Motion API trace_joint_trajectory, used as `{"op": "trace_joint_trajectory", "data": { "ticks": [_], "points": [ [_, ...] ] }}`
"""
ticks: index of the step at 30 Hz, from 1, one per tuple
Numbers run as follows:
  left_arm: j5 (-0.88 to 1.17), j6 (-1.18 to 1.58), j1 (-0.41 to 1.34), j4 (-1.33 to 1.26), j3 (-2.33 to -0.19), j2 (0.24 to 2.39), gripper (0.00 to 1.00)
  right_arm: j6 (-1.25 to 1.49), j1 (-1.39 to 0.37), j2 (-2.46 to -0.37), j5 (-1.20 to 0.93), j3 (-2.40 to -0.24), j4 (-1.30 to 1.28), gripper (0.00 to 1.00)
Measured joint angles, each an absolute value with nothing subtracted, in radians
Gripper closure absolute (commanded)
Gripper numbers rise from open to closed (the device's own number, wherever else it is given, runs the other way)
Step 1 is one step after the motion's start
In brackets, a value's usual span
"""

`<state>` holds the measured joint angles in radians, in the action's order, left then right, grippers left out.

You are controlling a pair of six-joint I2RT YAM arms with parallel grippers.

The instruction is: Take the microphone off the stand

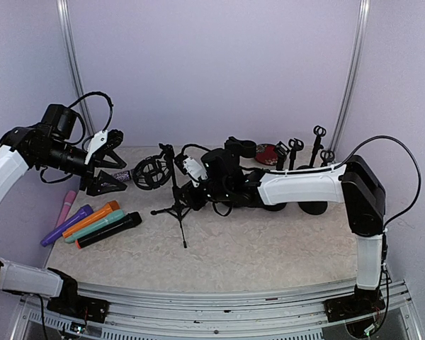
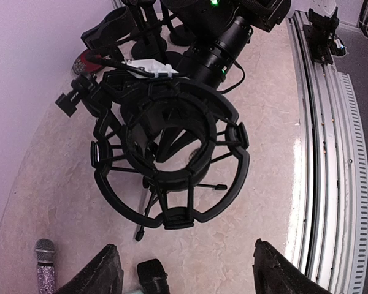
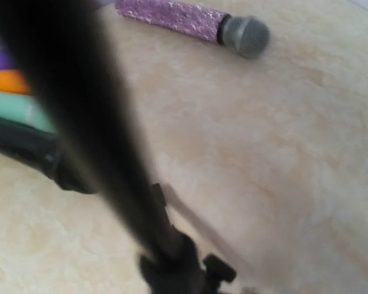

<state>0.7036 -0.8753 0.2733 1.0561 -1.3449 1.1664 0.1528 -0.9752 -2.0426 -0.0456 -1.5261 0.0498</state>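
Shock mount (image 1: 152, 172) at the head of the small tripod stand (image 1: 176, 207) is empty: the left wrist view looks straight through its ring and nothing sits in it. The purple glitter microphone (image 3: 172, 15) lies flat on the table (image 1: 269, 244), just left of the mount and below the left gripper (image 1: 119, 161). I judge the extraction done and the step in hand to be the let-go and clearing away.

Left fingers (image 2: 104, 272) are spread wide with nothing between them — hanging beside the mount, apart from it.

Right gripper (image 1: 191, 173) is up against the stand's pole. Its own camera shows only a blurred dark shaft close in, no pads, so I cannot tell whether it grips the pole or stands loose.

Next move, as I read it:
- right arm backs off the pole squarely, so the light tripod does not tip
- left arm lifts straight away, staying clear of the mount's outer cage

Around:
- row of coloured microphones (image 1: 92, 221) lies near the glitter one — pink, purple, orange, teal, black — close under the left arm's way out
- spare clip stands (image 1: 297, 152) at the back right, well apart
- tripod legs splay toward the front and are easy to snag
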Motion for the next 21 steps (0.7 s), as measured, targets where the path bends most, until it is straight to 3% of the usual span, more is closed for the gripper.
{"op": "trace_joint_trajectory", "data": {
  "ticks": [4,8,21],
  "points": [
    [0.703,-0.875,0.273,1.056,-1.345,1.166,0.29,0.24,-0.942,-2.004,-0.114,-1.475,0.06,0.35],
    [0.703,-0.876,0.273,1.057,-1.345,1.166,0.29,0.367,-0.887,-1.981,-0.241,-1.456,0.098,0.35],
    [0.703,-0.877,0.273,1.064,-1.345,1.16,0.29,0.602,-0.846,-2.041,-0.474,-1.477,0.133,0.57]
  ]
}}
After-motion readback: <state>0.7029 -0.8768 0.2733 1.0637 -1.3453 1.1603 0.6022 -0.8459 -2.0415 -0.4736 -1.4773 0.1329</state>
